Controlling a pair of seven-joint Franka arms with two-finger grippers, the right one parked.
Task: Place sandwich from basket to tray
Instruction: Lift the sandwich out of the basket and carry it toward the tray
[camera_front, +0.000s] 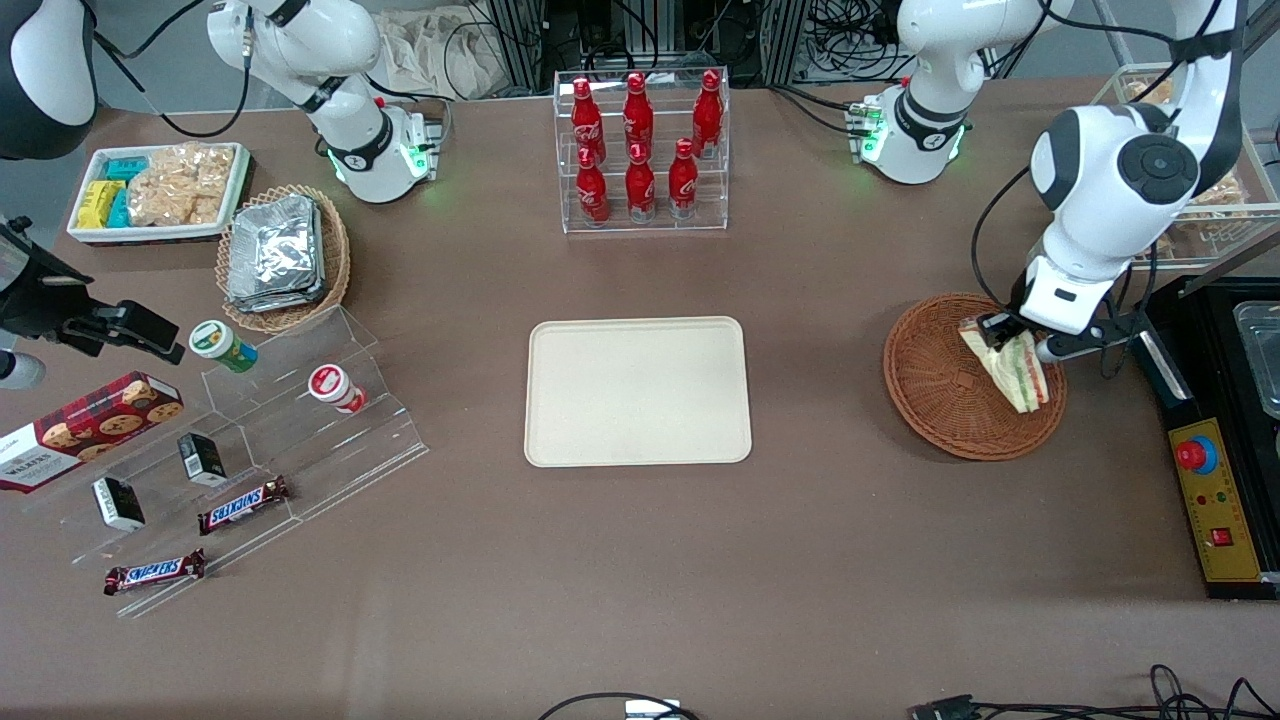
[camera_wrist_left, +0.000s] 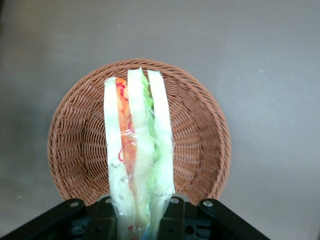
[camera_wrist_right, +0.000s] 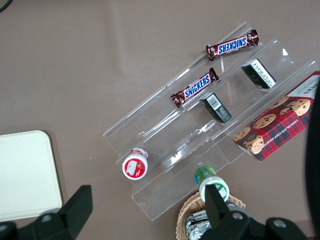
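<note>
Fingers clenched on the sandwich by its narrow end, gripper above the basket. Held hanging over the weave, wrap slack. Tray well apart, bare. Risk judged: slipping through slick film (thin pinch) during carry, dropping short onto table.

The gripper hung over the basket, clamped on the sandwich. Between the basket and the tray lay bare table with nothing standing in the way. The bottle rack stood farther from the front camera than the tray, well apart from it.
</note>
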